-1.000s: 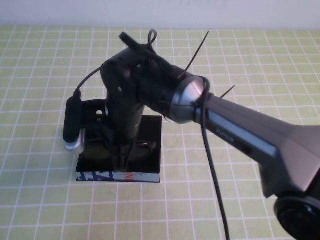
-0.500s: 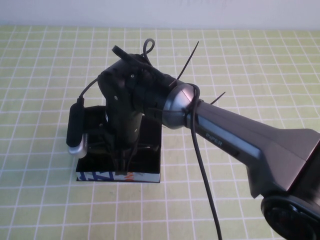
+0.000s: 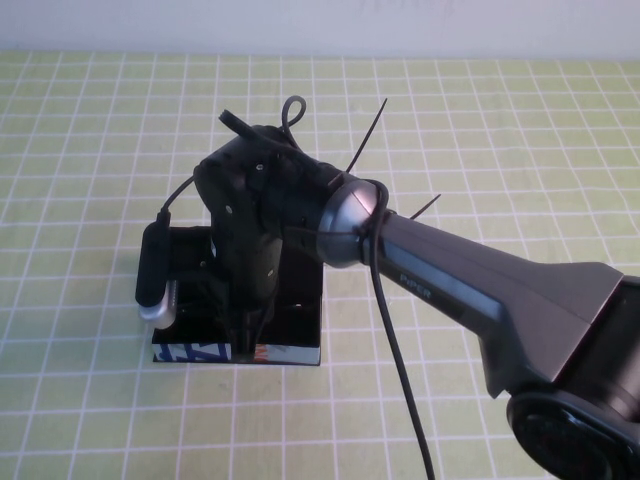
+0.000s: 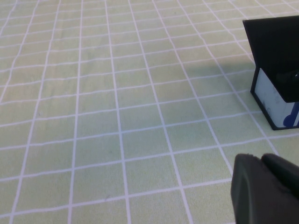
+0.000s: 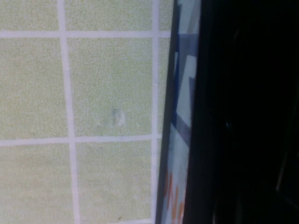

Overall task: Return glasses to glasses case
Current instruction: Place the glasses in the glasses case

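A: Looking down from the high view, where did the right gripper (image 3: 243,322) stand?

B: It pointed straight down into the open glasses case (image 3: 297,328), near the front wall with the blue, white and orange print. The case sat on the green checked tablecloth (image 3: 500,130), its long axis running left to right across the robot's front.

A: And the glasses?

B: Hidden. The wrist and its camera covered most of the case's interior, and everything there was black on black. They were probably under the fingertips, inside the case, but I could not make them out.

A: Were the fingers closed on them?

B: They looked drawn close together, a narrow gap at most. Whether anything sat between them, the pictures did not show.

A: The other arm?

B: The left gripper (image 4: 266,186) was parked low over bare cloth, well to the left, with a corner of the case in its view. Its fingers were shut on nothing. The right arm was plainly the nearer.

A: Room to work?

B: Plenty; the cloth around the case lay flat, a pale wall behind
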